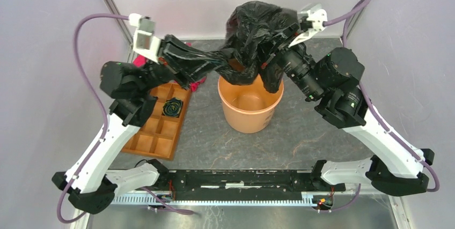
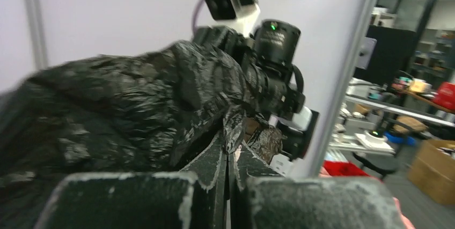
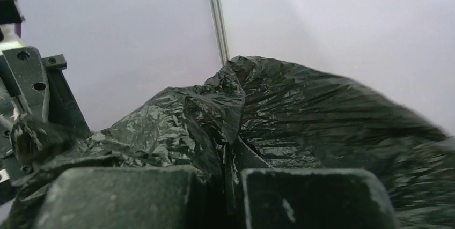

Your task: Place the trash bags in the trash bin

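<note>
Pressed together on crinkled folds, the left gripper point(image 2: 228, 159) and right gripper point(image 3: 232, 172) each pinch the black trash bag point(image 1: 257, 22), which hangs bunched between them, over the trash bin point(image 1: 249, 122) on the worktop point(image 1: 306, 138).

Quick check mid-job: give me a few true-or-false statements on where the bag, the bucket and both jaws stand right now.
Both arms hold the black bag up over the bucket. True.
The left jaws are open and empty. False: they are shut on the bag's plastic.
The right jaws are shut on the bag. True.
The coiled roll lies in the bucket. False: it sits in a compartment of the tray.
The bucket lies tipped over. False: it stands upright.
</note>
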`<state>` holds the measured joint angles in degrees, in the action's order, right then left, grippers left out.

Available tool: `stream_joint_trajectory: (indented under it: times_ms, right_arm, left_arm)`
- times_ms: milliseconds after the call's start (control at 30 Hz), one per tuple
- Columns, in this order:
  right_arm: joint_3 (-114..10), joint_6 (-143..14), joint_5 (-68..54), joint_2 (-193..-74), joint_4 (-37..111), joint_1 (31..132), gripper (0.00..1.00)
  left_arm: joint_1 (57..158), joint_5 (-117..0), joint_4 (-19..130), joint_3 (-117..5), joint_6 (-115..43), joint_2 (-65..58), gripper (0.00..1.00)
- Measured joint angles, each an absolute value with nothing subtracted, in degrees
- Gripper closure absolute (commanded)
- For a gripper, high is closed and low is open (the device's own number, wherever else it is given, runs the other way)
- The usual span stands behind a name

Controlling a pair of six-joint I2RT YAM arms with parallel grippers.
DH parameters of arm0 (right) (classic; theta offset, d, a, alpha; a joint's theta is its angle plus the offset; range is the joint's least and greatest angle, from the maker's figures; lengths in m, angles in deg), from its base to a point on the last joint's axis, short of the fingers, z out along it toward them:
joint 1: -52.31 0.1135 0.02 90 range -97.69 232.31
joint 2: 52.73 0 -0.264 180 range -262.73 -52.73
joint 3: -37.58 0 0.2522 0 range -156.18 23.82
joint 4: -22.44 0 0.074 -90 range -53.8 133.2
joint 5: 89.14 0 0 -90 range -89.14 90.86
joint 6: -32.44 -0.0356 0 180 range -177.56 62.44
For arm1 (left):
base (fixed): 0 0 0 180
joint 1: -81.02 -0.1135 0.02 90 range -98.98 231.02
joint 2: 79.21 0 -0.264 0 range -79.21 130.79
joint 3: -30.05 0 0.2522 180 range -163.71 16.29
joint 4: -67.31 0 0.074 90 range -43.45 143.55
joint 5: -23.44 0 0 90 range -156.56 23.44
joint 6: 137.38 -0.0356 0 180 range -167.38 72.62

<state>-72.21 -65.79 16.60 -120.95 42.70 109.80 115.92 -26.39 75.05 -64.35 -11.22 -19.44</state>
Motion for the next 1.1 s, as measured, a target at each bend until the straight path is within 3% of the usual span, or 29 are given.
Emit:
stream_joint_trajectory:
  times_ms: [267,600,767,1100]
  right_arm:
    - [-75.84,-62.82,12.28,-124.87,54.33,109.80,1.00]
    - [-69.92,-67.41,-1.84,-123.45,53.87,109.56,1.00]
    - [-65.65,-67.76,-1.03,-122.90,54.07,105.59,1.00]
    - [-61.87,-63.10,12.23,-121.70,60.16,98.90,1.00]
  left_arm:
    - [122.58,-27.71,66.94,-65.99,-15.05,-17.60,0.98]
    - [122.63,-47.66,51.53,-67.39,-26.39,-22.41,0.98]
    - [122.63,-56.30,46.72,-67.37,-29.56,-21.06,0.98]
    - [122.63,-63.70,41.43,-67.74,-29.93,-12.62,0.98]
